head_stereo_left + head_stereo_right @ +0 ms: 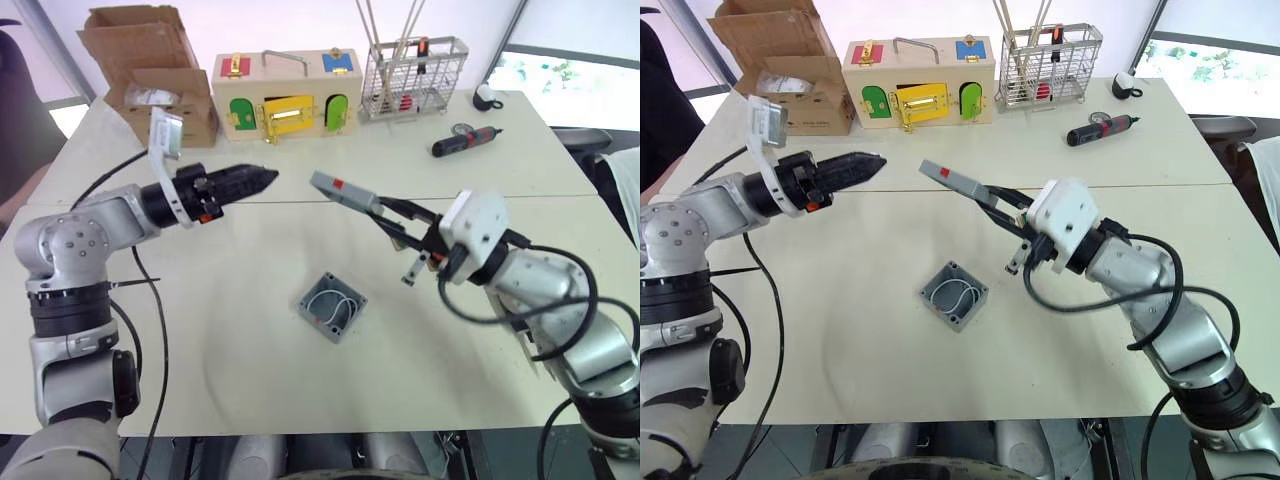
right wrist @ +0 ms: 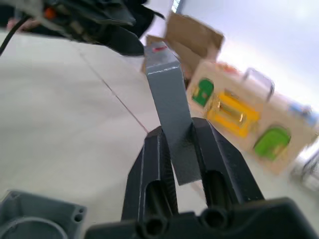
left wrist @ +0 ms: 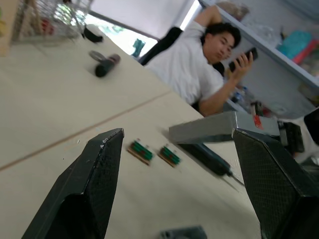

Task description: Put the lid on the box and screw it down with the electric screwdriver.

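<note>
Lid held aloft as the open box waits on the surface.
The right claw (image 1: 995, 205) grips the grey lid (image 1: 953, 181) edge-on above the pale surface (image 1: 840, 330); the box (image 1: 954, 295), wires showing, sits near and below it. The left claw (image 1: 855, 166) hangs open and empty to the left. Far back stand a cardboard carton (image 1: 790, 70), a wooden box (image 1: 920, 82), a wire basket (image 1: 1050, 65) and a black-and-red screwdriver (image 1: 1098, 129).
</note>
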